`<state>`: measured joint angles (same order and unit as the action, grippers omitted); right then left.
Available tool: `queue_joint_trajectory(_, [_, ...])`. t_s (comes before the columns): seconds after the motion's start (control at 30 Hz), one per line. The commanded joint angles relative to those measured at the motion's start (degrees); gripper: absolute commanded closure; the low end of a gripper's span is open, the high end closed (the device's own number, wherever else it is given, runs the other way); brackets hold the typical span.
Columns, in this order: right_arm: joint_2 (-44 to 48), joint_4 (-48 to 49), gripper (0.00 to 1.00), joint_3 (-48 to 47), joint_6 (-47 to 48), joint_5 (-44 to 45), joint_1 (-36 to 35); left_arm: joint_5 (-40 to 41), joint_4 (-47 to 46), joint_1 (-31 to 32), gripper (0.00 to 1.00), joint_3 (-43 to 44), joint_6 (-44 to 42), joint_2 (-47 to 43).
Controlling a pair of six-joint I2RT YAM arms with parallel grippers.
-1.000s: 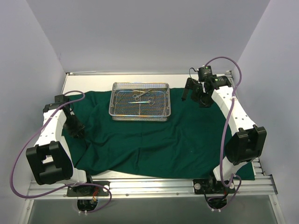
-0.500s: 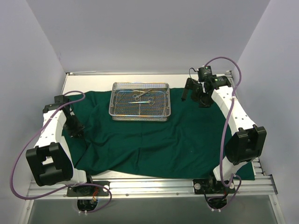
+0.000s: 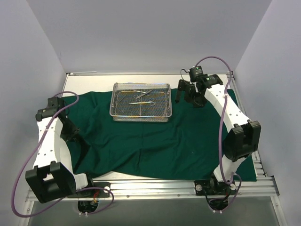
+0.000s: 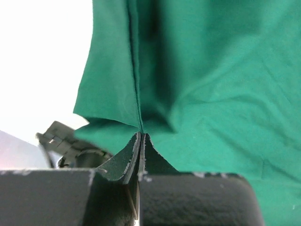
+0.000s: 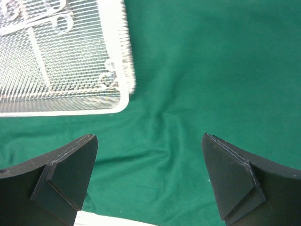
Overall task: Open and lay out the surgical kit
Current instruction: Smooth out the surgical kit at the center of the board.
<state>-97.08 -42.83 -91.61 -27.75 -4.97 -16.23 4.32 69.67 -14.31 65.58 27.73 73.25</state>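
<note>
- Green drape lay spread over the table in the top view, rumpled toward the left of the frame. The wire-mesh tray sat on it at upper centre, with the instruments inside. The left gripper was at the drape's left border, and the right gripper hung just right of the tray.
- Left wrist view: the jaws were pressed together on a raised crease of the drape at lower centre. How much cloth sat between them I could not quite tell; probably only a thin bite.
- Right wrist view: the jaws stood spread wide above bare drape, holding nothing, with the tray's corner at upper left.
- Judgement: the step in hand looked like drawing the left side flat. A low, slow pull toward frame-left would serve best, gentle enough that the bite would not slip and the tray would not drag along.
</note>
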Motion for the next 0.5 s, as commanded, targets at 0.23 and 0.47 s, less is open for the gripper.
queue_joint_trajectory(0.23, [-6.0, -1.3, 0.0, -9.3, 2.5, 1.9, -12.3, 22.2, 22.9, -5.0, 0.98, 6.4, 19.9, -4.5])
queue_joint_trajectory(0.47, [-6.1, -1.5, 0.0, -10.3, 1.9, 1.9, -13.5, 18.2, 25.8, -13.9, 0.98, 4.9, 21.5, -6.6])
